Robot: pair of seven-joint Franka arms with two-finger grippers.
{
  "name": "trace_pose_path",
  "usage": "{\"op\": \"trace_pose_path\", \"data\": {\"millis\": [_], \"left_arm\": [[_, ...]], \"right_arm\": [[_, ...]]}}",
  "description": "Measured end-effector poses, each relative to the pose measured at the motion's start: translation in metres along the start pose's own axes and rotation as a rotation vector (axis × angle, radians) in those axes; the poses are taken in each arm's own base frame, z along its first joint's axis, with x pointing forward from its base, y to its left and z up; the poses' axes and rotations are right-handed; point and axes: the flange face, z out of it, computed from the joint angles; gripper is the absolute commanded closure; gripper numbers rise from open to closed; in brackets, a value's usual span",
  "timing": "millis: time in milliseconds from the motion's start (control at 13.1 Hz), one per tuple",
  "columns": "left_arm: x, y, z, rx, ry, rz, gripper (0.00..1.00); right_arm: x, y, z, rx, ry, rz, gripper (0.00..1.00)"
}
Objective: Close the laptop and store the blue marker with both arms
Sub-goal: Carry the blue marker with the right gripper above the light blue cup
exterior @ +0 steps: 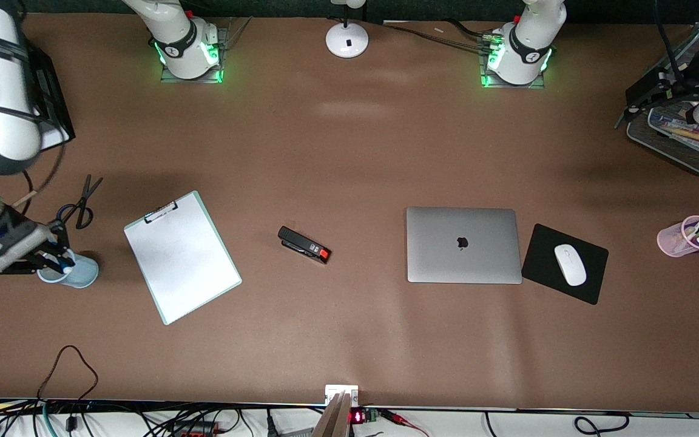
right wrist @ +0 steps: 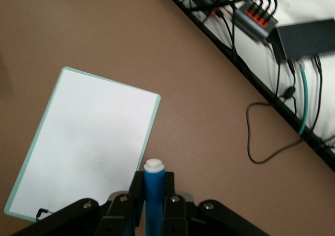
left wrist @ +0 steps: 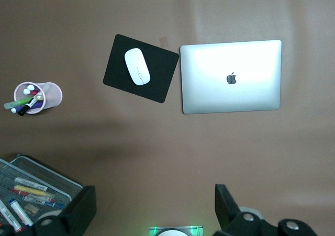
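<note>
The laptop [exterior: 463, 245] lies shut and flat on the table, lid up with its dark logo showing, also seen in the left wrist view [left wrist: 231, 77]. My right gripper [exterior: 53, 255] is at the right arm's end of the table, just over a light blue cup [exterior: 77, 273]. In the right wrist view it [right wrist: 154, 181] is shut on the blue marker [right wrist: 154, 197], whose whitish end sticks out past the fingertips. My left gripper [left wrist: 152, 207] hangs high up near its own base, open, with nothing between its fingers [left wrist: 226, 203].
A clipboard [exterior: 181, 257] and a black stapler [exterior: 304, 244] lie between the cup and the laptop, and scissors lie near the cup. Beside the laptop are a black mouse pad [exterior: 543, 252] with a white mouse [exterior: 570, 264], a pink pen cup [exterior: 686, 238] and a mesh tray [exterior: 677, 142]. A lamp base [exterior: 347, 39] stands between the arms' bases.
</note>
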Motion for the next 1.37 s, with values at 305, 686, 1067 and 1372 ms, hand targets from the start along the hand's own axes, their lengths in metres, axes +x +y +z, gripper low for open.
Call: {"op": "trace_pose_path", "data": {"millis": [305, 686, 1067, 1372], "left_arm": [[-0.002, 0.001, -0.003, 0.003, 0.005, 0.000, 0.00], [-0.003, 0.001, -0.003, 0.003, 0.002, 0.000, 0.00], [-0.003, 0.001, -0.002, 0.003, 0.002, 0.001, 0.00], [-0.003, 0.007, -0.001, 0.003, -0.003, 0.016, 0.00]], "right_arm": [[-0.047, 0.032, -0.025, 0.045, 0.175, -0.177, 0.94], [-0.095, 0.053, -0.021, 0.106, 0.411, -0.361, 0.93], [-0.119, 0.065, -0.010, 0.266, 0.555, -0.582, 0.94], [-0.147, 0.064, 0.031, 0.373, 0.610, -0.729, 0.94]]}}
